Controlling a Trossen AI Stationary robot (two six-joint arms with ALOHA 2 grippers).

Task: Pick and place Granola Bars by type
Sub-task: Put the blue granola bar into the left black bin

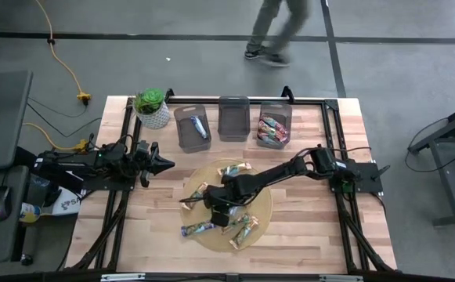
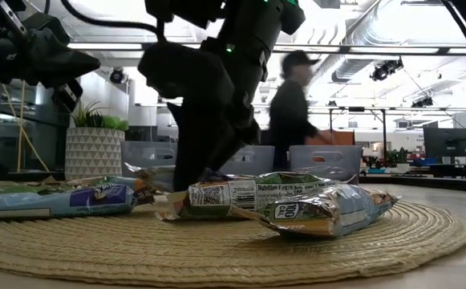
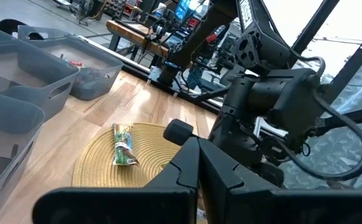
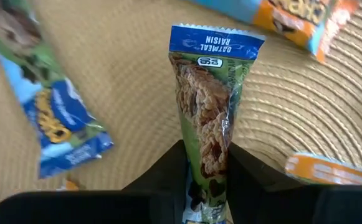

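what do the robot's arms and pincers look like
Both arms are dark, near-black jointed links on black frames at the table's sides. The left pincer ends in two pointed black fingers. The right pincer has flat, matte black fingers. Black cables loop along the right arm, which carries a small white label and green indicator lights.

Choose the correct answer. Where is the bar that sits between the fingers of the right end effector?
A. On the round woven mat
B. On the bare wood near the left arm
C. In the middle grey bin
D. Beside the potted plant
A: in the right wrist view, the green oatmeal raisin bar lies on the woven mat with the right end effector closing around its lower end.
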